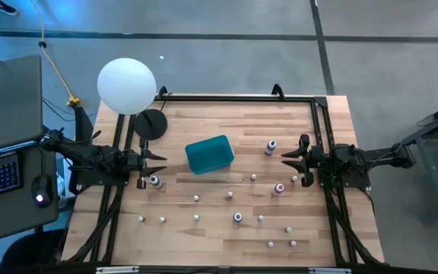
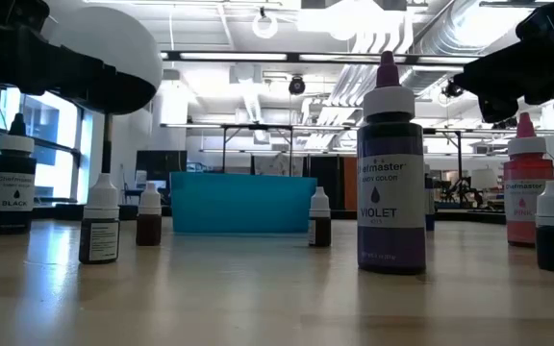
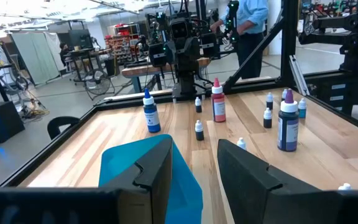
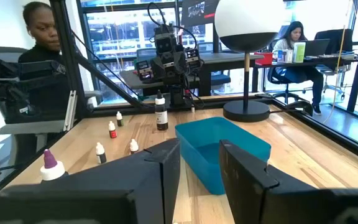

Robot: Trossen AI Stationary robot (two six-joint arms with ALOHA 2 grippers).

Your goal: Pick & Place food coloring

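The food coloring bottles stand upright and scattered on the wooden table: a violet one [image 1: 238,218] [image 2: 390,168], a pink one [image 1: 280,188], a blue one [image 1: 270,147] [image 3: 150,112], a black one [image 1: 155,181] [image 4: 160,112], and several tiny white-capped ones [image 1: 196,198]. My left gripper [image 1: 157,160] [image 3: 194,168] hovers open at the table's left side, just beyond the black bottle. My right gripper [image 1: 289,164] [image 4: 201,165] hovers open at the right side, between the blue and pink bottles. Neither touches anything.
A teal rectangular tub [image 1: 209,154] [image 4: 222,149] sits mid-table between the two grippers. A big white ball on a stand with a black round base [image 1: 151,122] stands at the far left corner. A black frame [image 1: 322,122] borders the table. People show in the room beyond.
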